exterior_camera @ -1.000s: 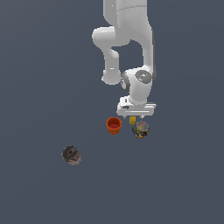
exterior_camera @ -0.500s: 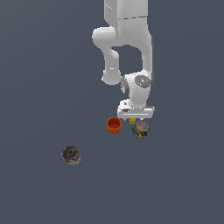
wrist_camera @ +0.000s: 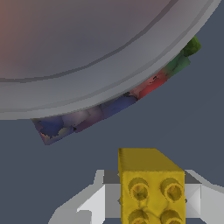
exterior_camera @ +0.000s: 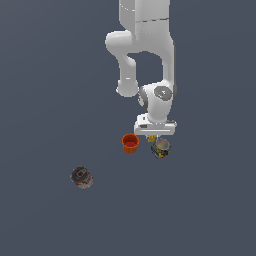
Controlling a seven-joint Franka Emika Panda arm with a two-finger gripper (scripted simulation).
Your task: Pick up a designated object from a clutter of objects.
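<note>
- Yellow toy brick [wrist_camera: 151,187], studs showing on its face, sat between the two pale fingers [wrist_camera: 94,204] of the gripper [exterior_camera: 152,137], which flanked it closely on both sides; they appeared clenched on the brick, though actual contact at the pads was hard to confirm from so close.
- In the exterior view the brick [exterior_camera: 151,138] showed only as a tiny yellow speck tucked just under the hand, between the orange-red cup [exterior_camera: 130,143] on the exterior view's left and the multicoloured can [exterior_camera: 161,148] on the exterior view's right.
- That squeeze probably explained the straight-down approach: a vertical hand with its fingers spread wide still fitted the gap without knocking either neighbour.
- The multicoloured can's grey rim [wrist_camera: 109,65] filled most of the wrist view, so the hand was working very near it; its printed side wall lay just beyond the brick.
- The dark grey-and-red can [exterior_camera: 81,177] stood well apart, at the exterior view's left and nearer the camera, and played no part in the grasp.
- My judgement: the grip looked set, and a clean vertical lift was what remained.
</note>
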